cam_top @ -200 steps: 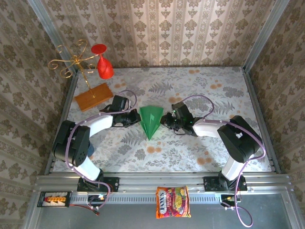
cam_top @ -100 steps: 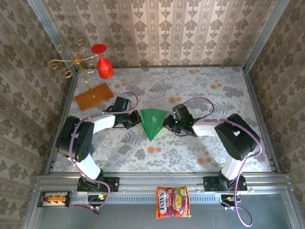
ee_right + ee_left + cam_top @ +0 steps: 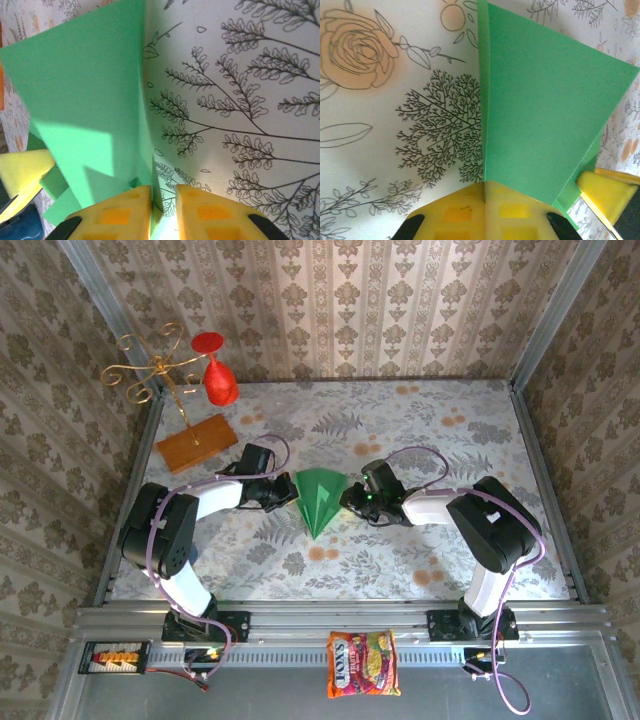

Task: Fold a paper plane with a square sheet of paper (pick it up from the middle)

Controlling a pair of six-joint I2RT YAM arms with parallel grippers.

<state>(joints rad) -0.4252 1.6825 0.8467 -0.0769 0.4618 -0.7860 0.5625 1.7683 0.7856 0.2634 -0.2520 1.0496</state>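
Top view: orange-brown board [image 3: 197, 442] sits at 10 o'clock on the table, close beside the left gripper. The left gripper [image 3: 284, 491] reaches in from 9 o'clock and pinches the left edge of the green paper plane [image 3: 321, 498]; in the left wrist view its pads [image 3: 460, 212] are pressed together on the paper. Plane lies mid-table on the floral cloth [image 3: 400, 430], wide end at 12 o'clock, tip at 6 o'clock. The right gripper [image 3: 351, 499] reaches in from 3 o'clock, jaws narrow, with the plane's right edge loose in the slit between its fingers [image 3: 200, 215]. Snack packet [image 3: 362, 650] is at 6 o'clock, off the cloth.
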